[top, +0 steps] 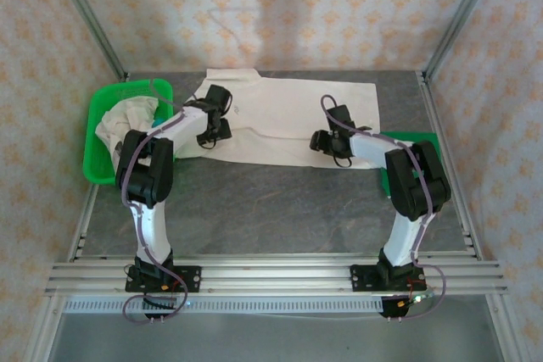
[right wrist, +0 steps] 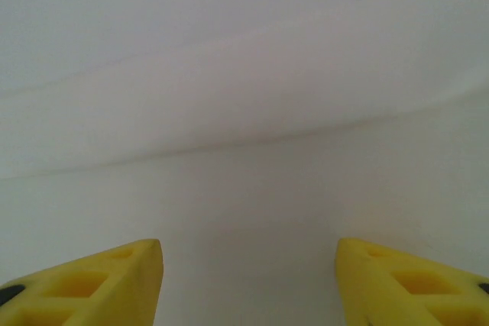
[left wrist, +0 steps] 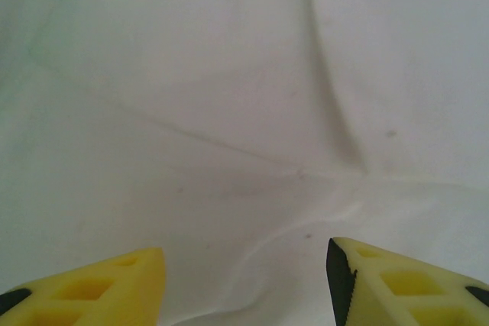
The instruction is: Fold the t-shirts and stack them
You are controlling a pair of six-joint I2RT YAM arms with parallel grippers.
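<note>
A cream t-shirt point(top: 280, 116) lies spread flat across the back middle of the table. My left gripper point(top: 217, 129) hovers over its left part, near the collar end. In the left wrist view its yellow fingers point(left wrist: 99, 288) stand apart, and the left gripper point(left wrist: 246, 280) is open over lightly creased cream cloth point(left wrist: 244, 112) with nothing pinched. My right gripper point(top: 324, 140) is over the shirt's front right part. It is also open point(right wrist: 248, 280) above smooth cloth point(right wrist: 244, 74), which shows one long fold line. A second cream t-shirt point(top: 123, 120) is bunched in the basket.
The green plastic basket point(top: 97, 158) stands at the table's left edge. A flat green mat point(top: 416, 136) lies at the right, partly under the right arm. Bare grey tabletop point(top: 271, 209) stretches between the shirt and the arm bases. Metal frame rails border the table.
</note>
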